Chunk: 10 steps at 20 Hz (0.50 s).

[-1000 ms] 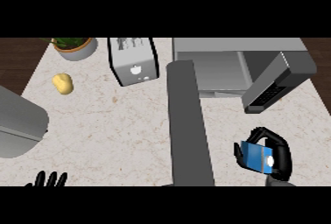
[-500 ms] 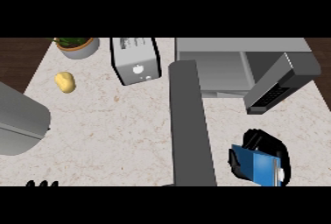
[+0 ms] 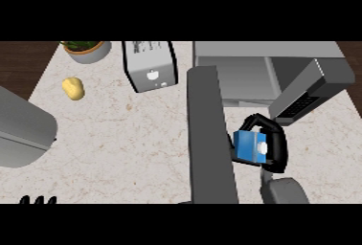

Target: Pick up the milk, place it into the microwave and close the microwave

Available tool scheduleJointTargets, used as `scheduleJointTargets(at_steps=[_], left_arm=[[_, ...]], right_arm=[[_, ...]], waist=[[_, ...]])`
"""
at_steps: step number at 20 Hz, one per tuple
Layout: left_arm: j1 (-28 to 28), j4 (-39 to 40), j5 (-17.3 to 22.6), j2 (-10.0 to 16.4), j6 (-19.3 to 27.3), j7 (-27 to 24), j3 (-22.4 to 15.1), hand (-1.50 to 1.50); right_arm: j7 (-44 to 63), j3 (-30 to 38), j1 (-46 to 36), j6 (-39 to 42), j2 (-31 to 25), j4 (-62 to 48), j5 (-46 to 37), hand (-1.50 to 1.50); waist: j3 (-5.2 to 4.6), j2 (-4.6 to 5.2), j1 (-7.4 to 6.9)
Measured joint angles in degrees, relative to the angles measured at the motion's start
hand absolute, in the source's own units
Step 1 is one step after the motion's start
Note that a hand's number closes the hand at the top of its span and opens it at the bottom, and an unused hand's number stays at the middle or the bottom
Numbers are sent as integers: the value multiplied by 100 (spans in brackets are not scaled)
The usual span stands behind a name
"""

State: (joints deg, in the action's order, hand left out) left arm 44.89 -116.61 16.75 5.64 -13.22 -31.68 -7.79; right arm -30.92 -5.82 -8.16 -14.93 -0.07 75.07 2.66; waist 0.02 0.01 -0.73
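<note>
A blue milk carton [image 3: 247, 146] sits in my right hand [image 3: 274, 143], whose black fingers curl round it, just above the counter. The hand is in front of the open microwave [image 3: 233, 81], a little below its cavity. The microwave's door [image 3: 311, 91] swings out to the right, directly beyond the hand. My right forearm [image 3: 283, 191] enters from the lower edge. Only the fingertips of my left hand [image 3: 39, 200] show at the bottom left, pointing up.
A long dark grey slab [image 3: 210, 139] runs down the middle, right beside the carton. A toaster [image 3: 150, 67], a potted plant [image 3: 88, 49] and a yellow potato [image 3: 73, 88] stand at the back left. A large grey rounded object [image 3: 21, 131] fills the left edge.
My right hand has carried the milk up and leftward, closer to the microwave opening. The left hand has sunk lower, leaving only fingertips showing.
</note>
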Motion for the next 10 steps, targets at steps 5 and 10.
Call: scheduleJointTargets(at_steps=[5,10], left_arm=[[2,-28,98,72,-88,53,122,-150],[-133,158,132,55,-129,9,227,-150]], right_arm=[[16,93,-827,-511,-6,-1062,-125,150],[-227,511,-1725,-617,-10,-2452,17,150]], waist=[[0,6,-23],[2,21,-47]])
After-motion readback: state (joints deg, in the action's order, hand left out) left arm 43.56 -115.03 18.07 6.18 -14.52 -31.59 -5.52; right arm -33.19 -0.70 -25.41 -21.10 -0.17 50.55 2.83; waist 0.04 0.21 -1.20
